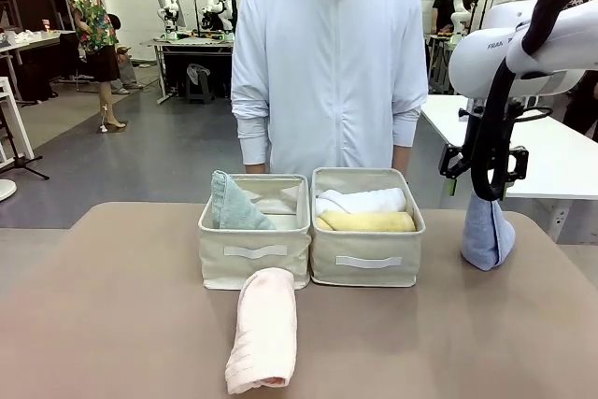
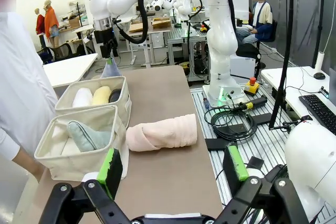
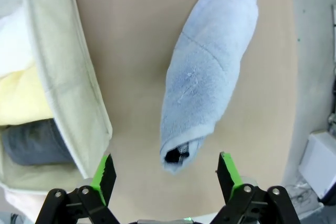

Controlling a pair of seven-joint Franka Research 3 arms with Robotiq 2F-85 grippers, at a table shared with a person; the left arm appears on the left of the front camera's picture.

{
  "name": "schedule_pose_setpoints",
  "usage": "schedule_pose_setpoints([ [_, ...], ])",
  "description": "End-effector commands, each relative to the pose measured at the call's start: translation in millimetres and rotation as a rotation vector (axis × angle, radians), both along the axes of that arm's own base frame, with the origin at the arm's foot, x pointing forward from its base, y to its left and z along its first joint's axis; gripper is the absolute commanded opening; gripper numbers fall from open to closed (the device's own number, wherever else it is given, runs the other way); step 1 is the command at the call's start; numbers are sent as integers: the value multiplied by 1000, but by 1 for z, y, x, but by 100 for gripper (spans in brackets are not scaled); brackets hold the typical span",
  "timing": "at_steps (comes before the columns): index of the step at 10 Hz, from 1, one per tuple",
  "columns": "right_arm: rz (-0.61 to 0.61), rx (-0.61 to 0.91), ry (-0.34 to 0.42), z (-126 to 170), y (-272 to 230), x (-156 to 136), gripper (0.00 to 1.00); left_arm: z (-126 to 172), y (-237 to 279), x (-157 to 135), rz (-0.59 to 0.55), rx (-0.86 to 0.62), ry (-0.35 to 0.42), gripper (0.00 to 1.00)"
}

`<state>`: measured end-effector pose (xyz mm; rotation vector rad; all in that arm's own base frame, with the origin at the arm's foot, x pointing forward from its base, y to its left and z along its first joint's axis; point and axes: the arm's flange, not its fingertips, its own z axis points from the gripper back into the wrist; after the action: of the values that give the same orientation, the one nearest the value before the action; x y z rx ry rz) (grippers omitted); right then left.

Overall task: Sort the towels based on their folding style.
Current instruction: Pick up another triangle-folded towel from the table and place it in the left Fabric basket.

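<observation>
Light-blue cone towel (image 1: 487,231) stands on the table (image 1: 112,306) right of the right bin (image 1: 366,263), directly under the right gripper (image 3: 165,171), whose jaws are wide apart and empty. Suggest: descend centred, pinch below the tip so the fold survives, then drop it beside the green cone (image 1: 234,205) in the left bin (image 1: 254,251). Left gripper (image 2: 173,163) also gaping, empty. Only legible print: "FRAN" on the right arm (image 1: 486,44).

bright even indoor light, soft shadows, wrist views bowed at edges.
</observation>
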<state>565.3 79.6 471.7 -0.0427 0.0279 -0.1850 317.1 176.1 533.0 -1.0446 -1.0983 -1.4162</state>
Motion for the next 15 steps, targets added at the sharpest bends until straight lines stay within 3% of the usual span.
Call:
schedule_pose_setpoints([
  [1,-64,-64,32,-4,5,17,100,0,-1,-2,3,-20,-29,100],
  [7,-166,-80,101,-31,-3,53,100,0,-1,-2,3,-20,-29,100],
  [8,-138,-84,107,-33,-4,56,41,0,-1,-2,3,-20,-29,100],
  [9,-138,-85,109,-33,-4,56,41,0,-1,-2,3,-20,-29,100],
  [10,-138,-86,110,-33,-4,56,0,0,-1,-2,3,-20,-29,100],
  [12,-142,-92,103,-32,-4,55,0,0,-1,-2,3,-20,-29,100],
  [13,-141,-96,105,-33,-4,55,23,0,-1,-2,3,-20,-29,100],
  [15,-139,-97,110,-34,-6,55,0,0,-1,-2,3,-20,-29,100],
])
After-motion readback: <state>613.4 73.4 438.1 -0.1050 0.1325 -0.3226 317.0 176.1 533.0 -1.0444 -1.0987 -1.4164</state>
